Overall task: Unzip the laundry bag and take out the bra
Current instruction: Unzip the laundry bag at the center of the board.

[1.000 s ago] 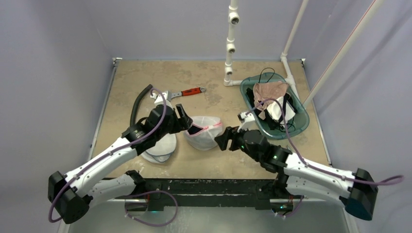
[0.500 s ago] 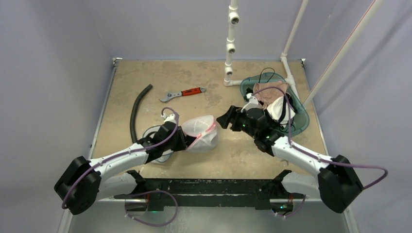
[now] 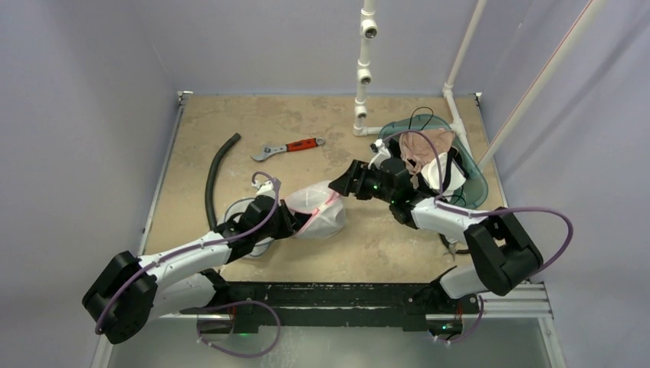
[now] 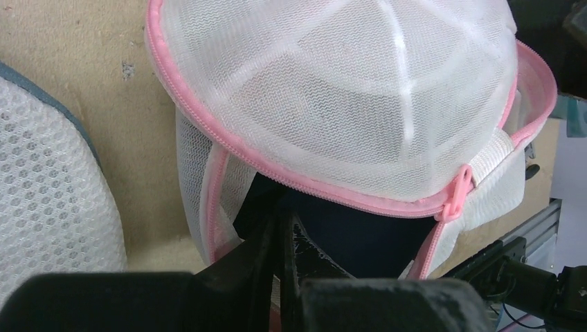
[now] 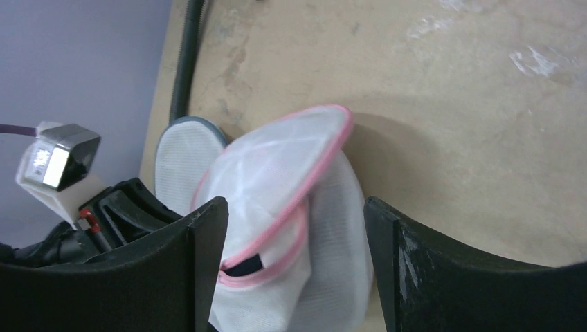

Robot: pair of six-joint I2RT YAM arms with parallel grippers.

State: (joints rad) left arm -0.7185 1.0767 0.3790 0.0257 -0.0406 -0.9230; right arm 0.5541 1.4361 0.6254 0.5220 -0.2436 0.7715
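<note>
left pincer (image 4: 282,249) closed at the mouth of the half-unzipped bag (image 4: 346,90), by the dark bra (image 4: 360,242) inside; right pincer (image 5: 294,204) open wide, facing the bag on the counter (image 3: 230,115).

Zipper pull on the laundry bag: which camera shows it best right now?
Left wrist: the pink zipper pull is close and sharp on the laundry bag. Right wrist shows only the pink trim; the top view shows the bag too small.
</note>
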